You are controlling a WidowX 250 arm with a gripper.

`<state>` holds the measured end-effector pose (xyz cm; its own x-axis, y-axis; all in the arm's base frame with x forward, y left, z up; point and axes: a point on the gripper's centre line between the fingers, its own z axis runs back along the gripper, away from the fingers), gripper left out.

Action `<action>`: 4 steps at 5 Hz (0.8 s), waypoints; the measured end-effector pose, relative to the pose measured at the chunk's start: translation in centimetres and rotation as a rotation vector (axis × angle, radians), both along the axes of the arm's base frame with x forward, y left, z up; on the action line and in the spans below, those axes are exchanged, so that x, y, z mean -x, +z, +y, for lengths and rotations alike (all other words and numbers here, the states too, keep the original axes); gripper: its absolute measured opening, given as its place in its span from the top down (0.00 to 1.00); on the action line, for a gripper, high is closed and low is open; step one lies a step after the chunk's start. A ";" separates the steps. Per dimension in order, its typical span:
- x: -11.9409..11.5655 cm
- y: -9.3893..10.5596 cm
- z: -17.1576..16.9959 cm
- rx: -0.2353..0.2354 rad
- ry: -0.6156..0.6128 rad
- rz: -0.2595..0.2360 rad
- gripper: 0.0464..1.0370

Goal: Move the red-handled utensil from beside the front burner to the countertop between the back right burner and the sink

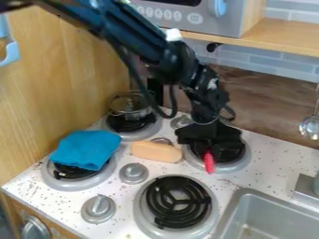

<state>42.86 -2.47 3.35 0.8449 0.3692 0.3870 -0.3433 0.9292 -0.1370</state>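
Over the near rim of the burner (pixel 243 158), a slim red thing (pixel 209 163) pokes out beneath my claw (pixel 208 145), whose spread or grip I cannot tell, and I judge it light, stiff and slippery, best pinched squarely around its middle.

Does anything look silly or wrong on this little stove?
Yes! The blue cloth is draped over a burner on the left, and cloth doesn't usually belong there. A red thing also pokes out below the gripper, over another burner's edge. Dark specks dot the counter, but I can't tell if they're dirt or pattern.
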 end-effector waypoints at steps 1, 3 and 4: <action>-1.3 -0.6 -1.1 -0.007 -0.030 0.017 0.84; -3.8 -2.9 -3.4 -0.051 -0.120 0.039 0.84; -4.2 -3.4 -3.7 -0.057 -0.126 0.043 0.79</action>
<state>47.08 -6.17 -0.01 0.8995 0.2374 0.3669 -0.2278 0.9712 -0.0700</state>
